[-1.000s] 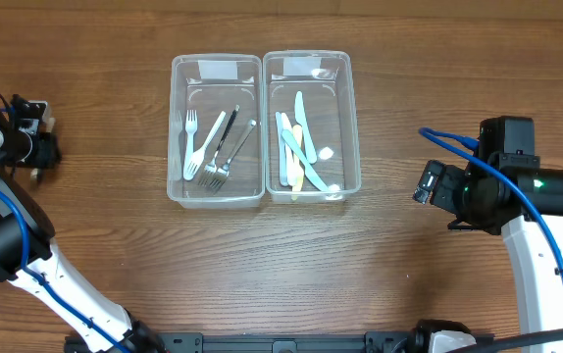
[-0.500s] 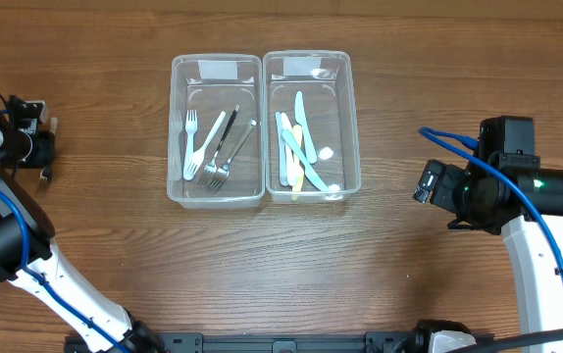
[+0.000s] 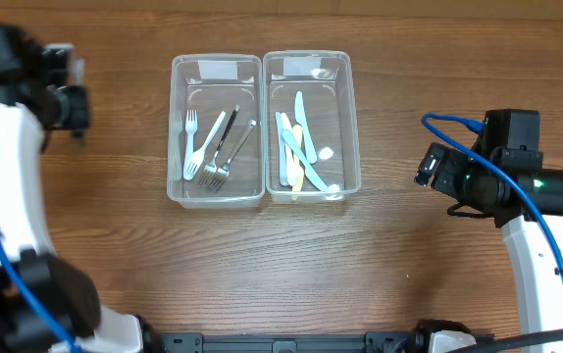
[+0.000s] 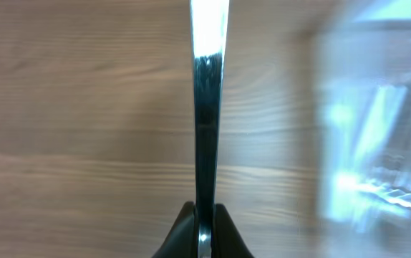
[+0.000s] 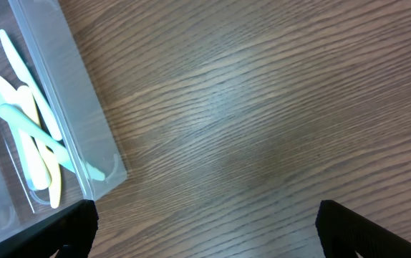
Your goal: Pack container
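Two clear plastic containers stand side by side at the table's far middle. The left container (image 3: 217,129) holds several forks, white and metal. The right container (image 3: 308,126) holds pastel plastic cutlery (image 5: 34,140). My left gripper (image 4: 204,222) is shut on a dark metal utensil (image 4: 206,100) and holds it above the wood, left of the left container (image 4: 377,136); in the overhead view it sits at the far left (image 3: 71,93). My right gripper (image 5: 205,233) is open and empty over bare wood, right of the right container (image 5: 76,107).
The table (image 3: 262,265) is brown wood. A blue cable (image 3: 448,132) runs along the right arm.
My left arm has lifted the utensil off the table at the far left and swung up and to the right, toward the containers. The right arm has shifted only slightly.
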Controlling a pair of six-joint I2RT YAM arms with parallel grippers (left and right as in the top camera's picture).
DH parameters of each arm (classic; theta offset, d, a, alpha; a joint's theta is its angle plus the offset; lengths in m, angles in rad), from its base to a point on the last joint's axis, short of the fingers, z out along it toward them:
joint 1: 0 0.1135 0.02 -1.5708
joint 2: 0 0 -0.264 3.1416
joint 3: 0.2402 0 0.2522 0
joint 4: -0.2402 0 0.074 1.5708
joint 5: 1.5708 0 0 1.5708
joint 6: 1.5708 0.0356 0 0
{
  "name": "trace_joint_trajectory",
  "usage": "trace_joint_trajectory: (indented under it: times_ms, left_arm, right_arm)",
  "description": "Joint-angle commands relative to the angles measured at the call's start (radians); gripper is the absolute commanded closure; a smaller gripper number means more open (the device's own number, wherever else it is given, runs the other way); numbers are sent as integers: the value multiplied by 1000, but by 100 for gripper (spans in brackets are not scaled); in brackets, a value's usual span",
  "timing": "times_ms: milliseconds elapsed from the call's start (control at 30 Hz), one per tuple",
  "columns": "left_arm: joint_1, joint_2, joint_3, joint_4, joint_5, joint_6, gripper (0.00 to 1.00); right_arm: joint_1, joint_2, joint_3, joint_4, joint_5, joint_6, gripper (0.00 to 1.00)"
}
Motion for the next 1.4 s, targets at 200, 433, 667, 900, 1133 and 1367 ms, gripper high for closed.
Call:
trace_joint_trajectory:
  times_ms: [200, 433, 667, 900, 1133, 1367]
  left_arm:
    - [-484, 13, 1, -37, -66, -382, 93]
    - [-537, 234, 1, -22, -54, -447, 94]
    - [-539, 297, 3, -16, -53, -433, 96]
    - [-524, 19, 59, -49, -172, -373, 96]
    - [-425, -189, 59, 100, -293, -332, 0]
    - [-287, -160, 59, 206, -368, -209, 0]
  right_arm:
    - [-1, -19, 2, -10, -11, 1, 0]
    - [-1, -19, 2, -9, -11, 2, 0]
    - [-1, -19, 2, -8, -10, 1, 0]
    - [-1, -19, 2, 48, -10, 0, 0]
    - [76, 102, 2, 355, -6, -147, 0]
    - [102, 171, 3, 692, -6, -146, 0]
